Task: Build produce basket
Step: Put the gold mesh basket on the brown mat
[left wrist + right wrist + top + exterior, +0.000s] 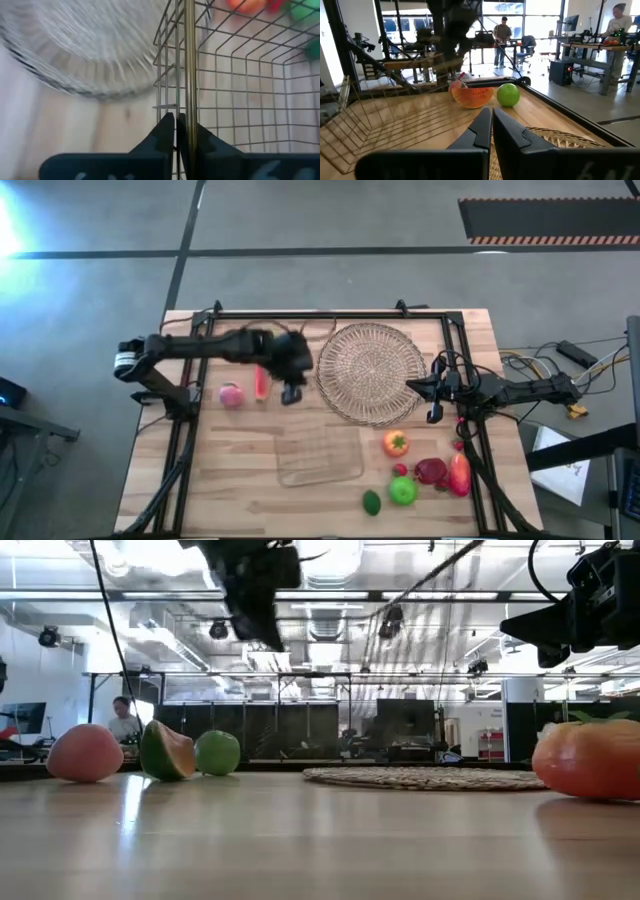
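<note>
1. The left gripper (pixel 176 131) is shut tight on the top wire of one wall of the basket (pixel 235 90). In the high view it hangs over the table just beside the straw mat (pixel 372 372), on the mat's left.
2. The right gripper (pixel 491 125) is shut and holds nothing. It hovers at the right edge of the mat.
3. The basket (pixel 320 455) hangs in the air from the left gripper, well above the table. Nothing lies inside it.
4. A pink fruit (pixel 231 395) and a red slice (pixel 262 383) lie left of the mat, near the left gripper. A green apple (pixel 217 752) shows beside them in the low view.
5. An orange pepper (pixel 396 443), a red piece (pixel 431 471), another green apple (pixel 402 491) and a small dark-green one (pixel 371 502) lie in front of the mat, to the right of the basket.
6. The bare wood (pixel 230 480) left of the basket gives open room, out to the table's front edge.
</note>
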Controlling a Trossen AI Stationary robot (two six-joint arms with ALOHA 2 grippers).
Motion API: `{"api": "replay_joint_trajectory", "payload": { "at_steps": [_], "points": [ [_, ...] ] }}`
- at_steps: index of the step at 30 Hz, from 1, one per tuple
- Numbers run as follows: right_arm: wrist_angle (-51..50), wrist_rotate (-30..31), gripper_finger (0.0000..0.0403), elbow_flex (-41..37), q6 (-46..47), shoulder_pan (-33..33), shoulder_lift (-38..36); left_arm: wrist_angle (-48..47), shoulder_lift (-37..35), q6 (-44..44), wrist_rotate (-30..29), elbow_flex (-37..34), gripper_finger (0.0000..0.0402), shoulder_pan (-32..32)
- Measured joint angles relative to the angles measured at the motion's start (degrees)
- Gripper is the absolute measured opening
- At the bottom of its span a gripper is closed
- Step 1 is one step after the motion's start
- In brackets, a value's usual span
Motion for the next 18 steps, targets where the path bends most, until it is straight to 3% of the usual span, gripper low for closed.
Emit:
{"api": "replay_joint_trajectory", "payload": {
  "at_steps": [10, 18],
  "points": [
    [0.0, 0.0, 0.0008, 0.0, 0.0, 0.0, 0.0, 9.1, 11.5, 1.2, -0.9, 10.3, 0.0000, 15.9],
    [0.0, 0.0, 0.0008, 0.0, 0.0, 0.0, 0.0, 11.0, 26.2, -1.5, 3.0, 21.0, 0.0000, 19.2]
  ]
}}
